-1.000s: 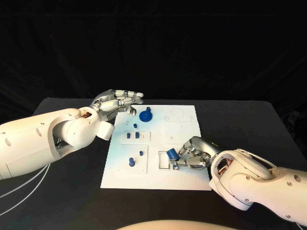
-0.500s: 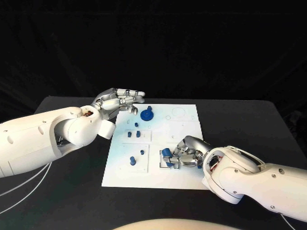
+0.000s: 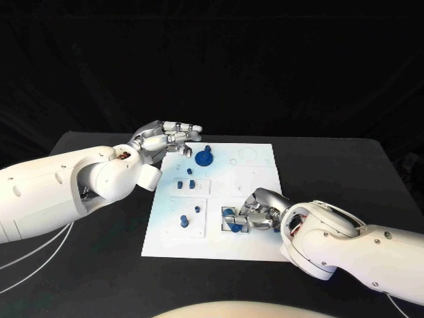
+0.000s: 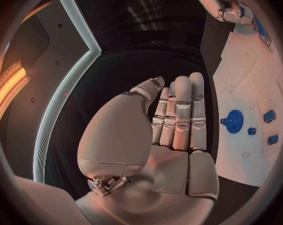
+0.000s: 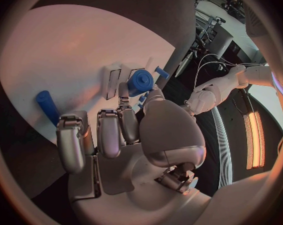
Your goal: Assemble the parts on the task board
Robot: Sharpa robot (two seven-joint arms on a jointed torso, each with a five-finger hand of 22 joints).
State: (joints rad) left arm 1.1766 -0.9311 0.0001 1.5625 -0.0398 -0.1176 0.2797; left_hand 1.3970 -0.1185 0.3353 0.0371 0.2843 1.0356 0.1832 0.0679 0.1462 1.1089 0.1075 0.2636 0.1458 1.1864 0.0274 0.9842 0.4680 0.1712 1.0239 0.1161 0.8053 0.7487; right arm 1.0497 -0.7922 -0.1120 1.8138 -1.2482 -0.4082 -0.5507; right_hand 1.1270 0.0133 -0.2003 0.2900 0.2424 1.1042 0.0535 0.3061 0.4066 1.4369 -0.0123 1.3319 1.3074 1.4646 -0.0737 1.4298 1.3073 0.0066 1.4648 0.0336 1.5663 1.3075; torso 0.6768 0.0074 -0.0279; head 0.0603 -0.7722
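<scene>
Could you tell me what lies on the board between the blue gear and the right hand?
In the head view, only bare white surface and faint outlines lie between the blue gear and the right hand.

A matte black desk (image 3: 336, 172) carries everything, set against a black backdrop (image 3: 212, 59). Thin white cables (image 3: 26, 255) trail across its near left part.

Setting: robotics laboratory or demonstration cell. Evidence: a black table (image 3: 97, 265) backed by black drapery beyond both hands; a white task board (image 3: 258, 179) with recessed outlines, lying under the right hand (image 3: 255, 213) and just beside the left hand (image 3: 164, 140); a lit strip framing a dark panel (image 4: 66, 85) past the left hand's fingers; cabling and equipment racks (image 5: 210, 5) beyond the right hand.
</scene>
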